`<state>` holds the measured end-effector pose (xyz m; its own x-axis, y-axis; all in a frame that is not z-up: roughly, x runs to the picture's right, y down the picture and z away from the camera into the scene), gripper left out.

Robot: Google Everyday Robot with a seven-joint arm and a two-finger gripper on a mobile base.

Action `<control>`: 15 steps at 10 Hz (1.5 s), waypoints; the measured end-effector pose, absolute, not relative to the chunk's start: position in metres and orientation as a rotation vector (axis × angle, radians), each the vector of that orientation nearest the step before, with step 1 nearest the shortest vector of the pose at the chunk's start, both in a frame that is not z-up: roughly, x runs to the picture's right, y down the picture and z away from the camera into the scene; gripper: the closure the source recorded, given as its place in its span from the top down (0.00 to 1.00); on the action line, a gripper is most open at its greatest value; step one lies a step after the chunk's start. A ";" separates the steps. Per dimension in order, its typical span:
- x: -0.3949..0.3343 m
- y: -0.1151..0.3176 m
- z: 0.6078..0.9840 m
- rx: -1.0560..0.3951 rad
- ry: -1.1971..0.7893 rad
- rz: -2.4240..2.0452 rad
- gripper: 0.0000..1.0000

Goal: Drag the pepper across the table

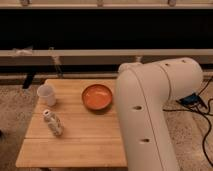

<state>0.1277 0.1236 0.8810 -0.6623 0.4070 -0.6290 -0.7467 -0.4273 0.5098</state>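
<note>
The light wooden plank table [75, 142] fills the lower left of the camera view. The pepper does not show; it is hidden or out of view. My large white arm [150, 115] rises at the right and covers the table's right edge. The gripper is not in view.
A round orange bowl [97, 96] sits at the table's back right, close to the arm. A white cup [46, 94] stands at the back left. A small clear bottle [53, 123] stands at the left middle. Dark shelving runs behind the table. Cables [195, 102] lie on the floor at right.
</note>
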 end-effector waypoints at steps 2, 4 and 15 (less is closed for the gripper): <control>0.130 0.129 0.891 -0.581 1.040 2.109 0.79; 0.128 0.133 0.897 -0.597 1.041 2.099 0.66; 0.111 0.132 0.894 -0.614 0.989 2.013 0.02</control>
